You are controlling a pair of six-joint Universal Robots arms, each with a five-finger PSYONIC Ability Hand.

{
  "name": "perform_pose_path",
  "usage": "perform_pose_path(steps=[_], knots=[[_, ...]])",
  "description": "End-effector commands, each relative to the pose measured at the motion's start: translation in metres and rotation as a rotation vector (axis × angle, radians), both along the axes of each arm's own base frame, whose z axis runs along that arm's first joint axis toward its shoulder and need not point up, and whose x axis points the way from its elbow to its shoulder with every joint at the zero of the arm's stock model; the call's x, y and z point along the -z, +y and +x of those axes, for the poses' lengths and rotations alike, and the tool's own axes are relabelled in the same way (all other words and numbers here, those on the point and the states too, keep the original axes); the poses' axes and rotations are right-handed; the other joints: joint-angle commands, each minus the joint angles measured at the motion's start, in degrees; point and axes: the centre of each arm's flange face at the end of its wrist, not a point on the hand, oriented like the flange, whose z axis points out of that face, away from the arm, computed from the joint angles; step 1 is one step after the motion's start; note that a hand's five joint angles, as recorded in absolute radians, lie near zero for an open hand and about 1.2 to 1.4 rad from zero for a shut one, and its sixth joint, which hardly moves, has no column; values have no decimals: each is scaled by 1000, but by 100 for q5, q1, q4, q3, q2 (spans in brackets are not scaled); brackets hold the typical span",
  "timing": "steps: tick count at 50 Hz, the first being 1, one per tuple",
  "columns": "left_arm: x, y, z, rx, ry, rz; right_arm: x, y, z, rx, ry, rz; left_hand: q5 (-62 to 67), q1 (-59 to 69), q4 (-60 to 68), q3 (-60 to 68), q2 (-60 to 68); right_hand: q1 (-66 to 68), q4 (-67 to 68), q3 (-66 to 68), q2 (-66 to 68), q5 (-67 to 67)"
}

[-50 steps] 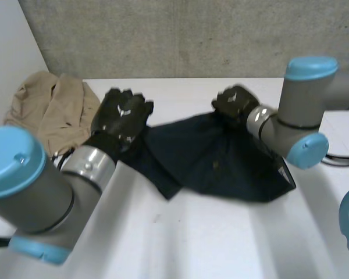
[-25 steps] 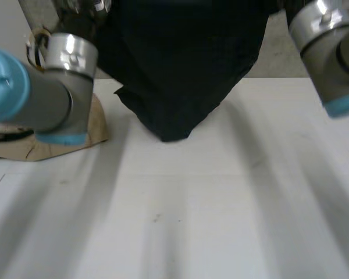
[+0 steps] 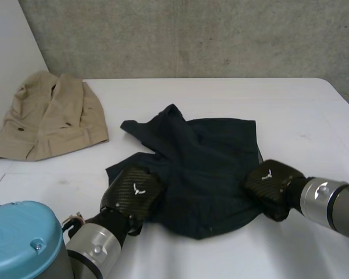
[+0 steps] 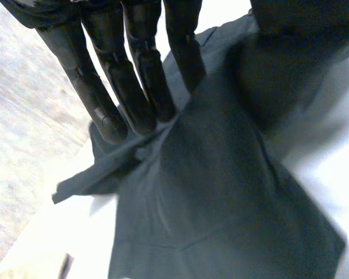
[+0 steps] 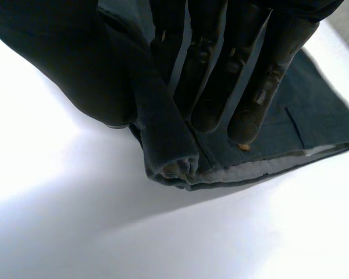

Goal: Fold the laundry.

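A dark navy garment (image 3: 203, 168) lies rumpled in the middle of the white table (image 3: 232, 93). My left hand (image 3: 132, 192) rests at its near left edge. In the left wrist view the fingers (image 4: 134, 87) are straight, their tips touching the dark cloth (image 4: 221, 192), which lies in raised folds beyond them. My right hand (image 3: 270, 181) is at the garment's near right corner. In the right wrist view the thumb and fingers (image 5: 209, 75) pinch a fold of the cloth (image 5: 168, 145) just above the table.
A beige garment (image 3: 52, 116) lies in a heap at the far left of the table. A grey concrete wall (image 3: 192, 35) stands behind the table's far edge. Bare white table surrounds the dark garment on the right and near side.
The dark garment, held up high half a second ago, has come down onto the table. Both hands dropped to its near edge, and the left hand's fingers have straightened.
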Motion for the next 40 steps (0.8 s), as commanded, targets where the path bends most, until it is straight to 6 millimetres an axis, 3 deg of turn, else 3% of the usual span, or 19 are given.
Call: perform_pose_path(steps=[1,7,23,27,28,30,34,35,40], knots=[[0,-18,8,-85,56,35,18,-11,-7,92,-77,-35,-1670,-1373,-1651,-1581,-1561,2376,1196,1232,1304,1357],[3,-33,21,-173,110,85,27,-21,-13,177,-159,-56,-1974,-1676,-1955,-1885,-1865,2376,1196,1232,1304,1357],[5,-24,32,-202,117,112,34,-28,-18,238,-222,-75,-1655,-1358,-1636,-1566,-1546,2376,1196,1232,1304,1357],[5,-27,33,-212,116,112,34,-28,-18,237,-222,-78,56,353,75,145,164,2376,1196,1232,1304,1357],[4,-29,33,-212,116,108,34,-28,-19,234,-213,-83,1893,2191,1912,1982,2002,2376,1196,1232,1304,1357],[3,-29,34,-210,108,102,33,-29,-19,236,-207,-88,3435,3732,3454,3524,3544,2376,1196,1232,1304,1357],[-12,-25,35,-203,109,95,16,-22,-19,202,-162,-93,3440,3738,3459,3529,3549,2376,1196,1232,1304,1357],[-16,-24,36,-203,109,95,0,-15,-20,174,-127,-109,3440,3738,3459,3529,3549,2376,1196,1232,1304,1357],[-47,-6,44,-188,58,145,-46,19,-28,54,12,-130,3440,3738,3459,3529,3549,2376,1196,1232,1304,1357]])
